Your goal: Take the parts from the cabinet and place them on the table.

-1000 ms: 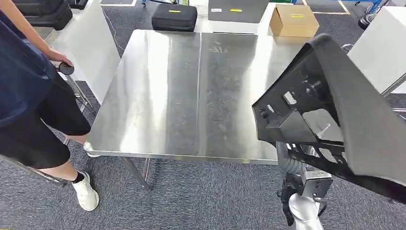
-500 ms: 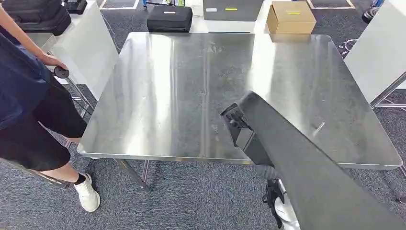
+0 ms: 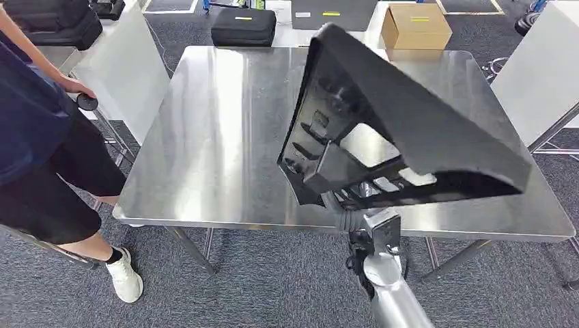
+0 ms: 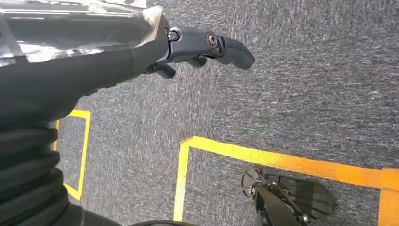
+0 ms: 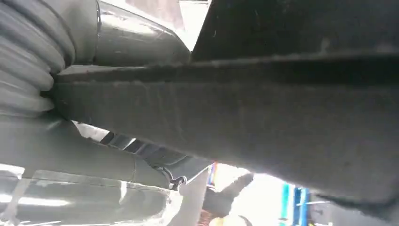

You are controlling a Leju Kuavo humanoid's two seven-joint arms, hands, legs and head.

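A large black plastic part [image 3: 410, 116], curved and ribbed on its inner side, hangs tilted over the near right half of the steel table [image 3: 218, 137]. My right arm [image 3: 382, 273] comes up from below the table's front edge, and the part hides most of the hand there. In the right wrist view my right hand [image 5: 117, 47] grips the part [image 5: 282, 117], its grey thumb lying against the black edge. My left hand [image 4: 207, 44] hangs over grey carpet with its fingers apart and nothing in them.
A person [image 3: 41, 137] stands at the table's left side, one hand on a black handle [image 3: 87, 101]. White panels [image 3: 130, 61] flank the table. A black case [image 3: 242, 26] and a cardboard box [image 3: 415, 26] lie beyond the far edge. Yellow tape [image 4: 282, 160] marks the carpet.
The black part has moved left over the table, its ribbed inner side facing me. The person has stayed put.
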